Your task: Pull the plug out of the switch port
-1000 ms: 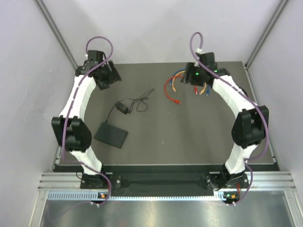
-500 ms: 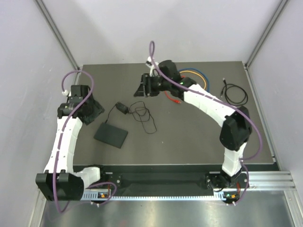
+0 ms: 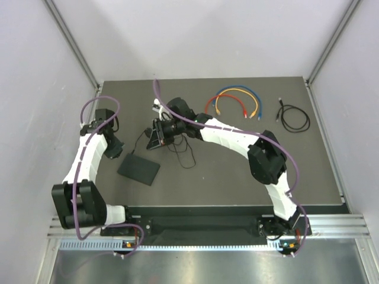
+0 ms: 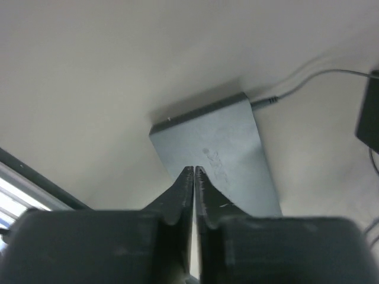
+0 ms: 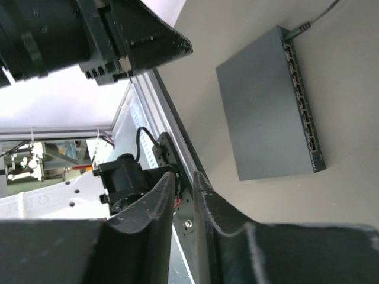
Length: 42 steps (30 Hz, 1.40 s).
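Left gripper (image 4: 194,171): jaws pressed together, empty, well above the table, off the switch's far-left corner.
Right gripper (image 5: 180,177): jaws nearly together, a slit between, holding nothing.
Flat matte-black rectangular switch (image 3: 139,168): front-left on the dark table (image 3: 237,171), long axis diagonal; port row along one long edge.
Thin black plug (image 4: 265,102): seated at the switch's far corner.
Writing: none legible.

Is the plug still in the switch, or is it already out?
Still in. In the left wrist view, the plug sits in the switch at its far corner, its cord leading away.
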Each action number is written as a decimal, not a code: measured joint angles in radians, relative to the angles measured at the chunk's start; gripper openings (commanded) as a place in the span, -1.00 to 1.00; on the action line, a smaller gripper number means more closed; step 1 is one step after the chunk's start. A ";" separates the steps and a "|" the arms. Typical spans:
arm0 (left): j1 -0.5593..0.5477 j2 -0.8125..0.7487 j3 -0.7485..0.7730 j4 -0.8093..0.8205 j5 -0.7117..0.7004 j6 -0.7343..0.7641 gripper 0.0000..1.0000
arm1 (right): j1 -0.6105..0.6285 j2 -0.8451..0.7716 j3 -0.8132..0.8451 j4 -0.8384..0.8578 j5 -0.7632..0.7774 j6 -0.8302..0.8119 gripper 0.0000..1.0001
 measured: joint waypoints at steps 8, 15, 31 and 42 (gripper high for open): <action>0.072 0.137 -0.002 0.080 -0.014 0.031 -1.00 | -0.001 0.093 0.025 -0.056 -0.008 -0.037 -0.70; 0.081 0.276 0.002 0.134 0.017 0.049 -1.00 | -0.006 0.201 0.041 -0.105 -0.009 -0.072 -0.66; 0.082 0.301 -0.026 0.151 0.195 0.056 -1.00 | -0.051 0.232 0.039 -0.114 0.007 -0.084 -0.64; 0.064 0.219 -0.129 0.182 0.304 0.039 -1.00 | -0.060 0.266 0.039 -0.113 0.016 -0.085 -0.63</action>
